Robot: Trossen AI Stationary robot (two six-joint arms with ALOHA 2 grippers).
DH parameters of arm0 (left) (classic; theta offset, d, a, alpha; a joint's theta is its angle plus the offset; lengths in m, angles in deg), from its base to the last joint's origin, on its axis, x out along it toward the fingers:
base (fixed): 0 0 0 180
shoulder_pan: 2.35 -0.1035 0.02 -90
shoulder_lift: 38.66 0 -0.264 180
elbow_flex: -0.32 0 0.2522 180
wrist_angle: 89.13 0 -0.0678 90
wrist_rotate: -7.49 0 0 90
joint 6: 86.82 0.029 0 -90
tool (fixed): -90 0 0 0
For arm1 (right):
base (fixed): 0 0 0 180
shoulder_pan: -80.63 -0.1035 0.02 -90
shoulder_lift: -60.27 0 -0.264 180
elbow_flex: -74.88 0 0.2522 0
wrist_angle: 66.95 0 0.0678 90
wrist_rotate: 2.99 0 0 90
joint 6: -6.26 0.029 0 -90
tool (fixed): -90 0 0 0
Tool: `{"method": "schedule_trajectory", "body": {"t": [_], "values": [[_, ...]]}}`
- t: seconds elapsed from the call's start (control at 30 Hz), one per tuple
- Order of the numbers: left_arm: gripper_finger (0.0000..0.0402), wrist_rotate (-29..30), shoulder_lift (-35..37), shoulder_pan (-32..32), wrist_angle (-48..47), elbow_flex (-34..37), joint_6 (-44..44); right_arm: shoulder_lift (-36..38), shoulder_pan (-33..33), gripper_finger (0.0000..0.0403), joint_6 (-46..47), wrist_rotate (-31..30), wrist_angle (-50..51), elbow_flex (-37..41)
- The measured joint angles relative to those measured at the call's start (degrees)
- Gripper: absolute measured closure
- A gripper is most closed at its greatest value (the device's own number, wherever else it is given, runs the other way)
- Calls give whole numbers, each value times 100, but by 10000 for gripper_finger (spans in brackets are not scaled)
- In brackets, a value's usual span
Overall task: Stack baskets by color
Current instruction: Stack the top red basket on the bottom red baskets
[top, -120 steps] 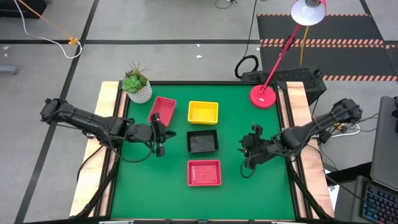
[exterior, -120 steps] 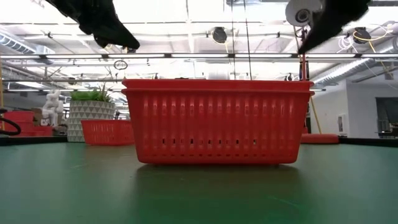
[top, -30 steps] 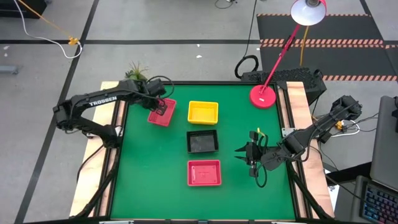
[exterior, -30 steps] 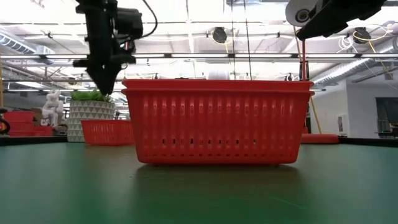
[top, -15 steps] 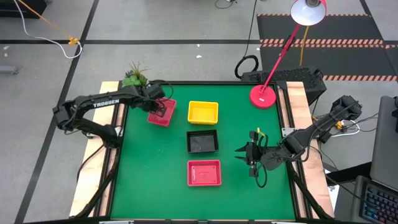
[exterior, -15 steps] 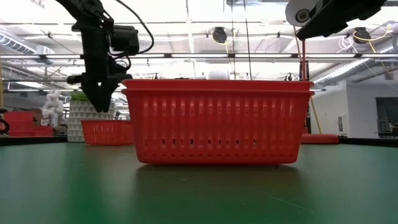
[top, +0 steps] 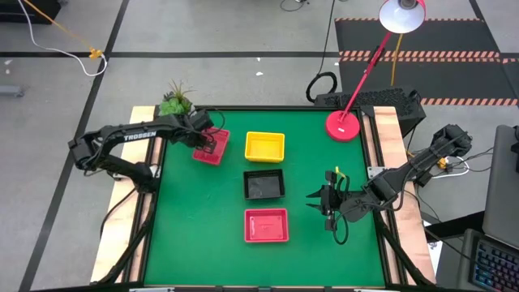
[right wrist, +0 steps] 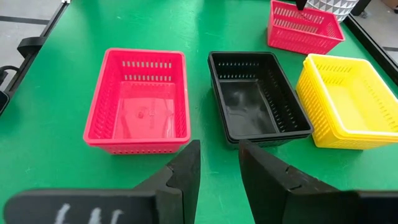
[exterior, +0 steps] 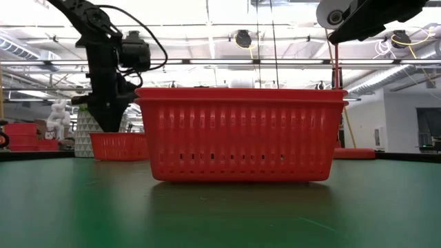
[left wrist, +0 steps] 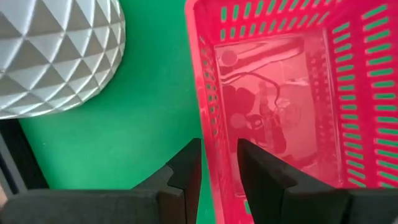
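— Red basket [top: 211, 146], far left corner beside the plant pot [left wrist: 56, 53]: where was the left gripper [left wrist: 219, 168]?
— Directly above it, fingers parted, straddling its pot-side long wall, not yet clenched. Right gripper [right wrist: 217, 165] hovered apart, unclenched, holding nothing.

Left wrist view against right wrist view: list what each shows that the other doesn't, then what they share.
Only the left wrist view shows the left gripper's fingers straddling the far red basket's wall. Only the right wrist view shows the near red basket, black baskets, yellow baskets and right gripper. Both show the left gripper, far red basket, white plant pot and table.
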Motion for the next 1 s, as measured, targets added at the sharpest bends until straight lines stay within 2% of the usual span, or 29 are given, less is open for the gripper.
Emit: {"method": "schedule_trajectory", "body": {"t": [0.53, 0.63, 0.83, 0.9, 1.0], "values": [[298, -113, 0, -39, 203, 221, 14, 0, 0, 300, -18, 0, -2, 0], [318, -113, 0, -39, 203, 221, 13, 0, 0, 300, -18, 0, -1, 0], [384, -133, 0, -39, 210, 221, 16, 0, 0, 300, -18, 0, -1, 0], [391, -138, 2, -39, 211, 219, 54, 0, 0, 300, -18, 0, -2, 0], [380, -140, 2, -37, 213, 219, 141, 0, 0, 300, -18, 0, -1, 0]]}}
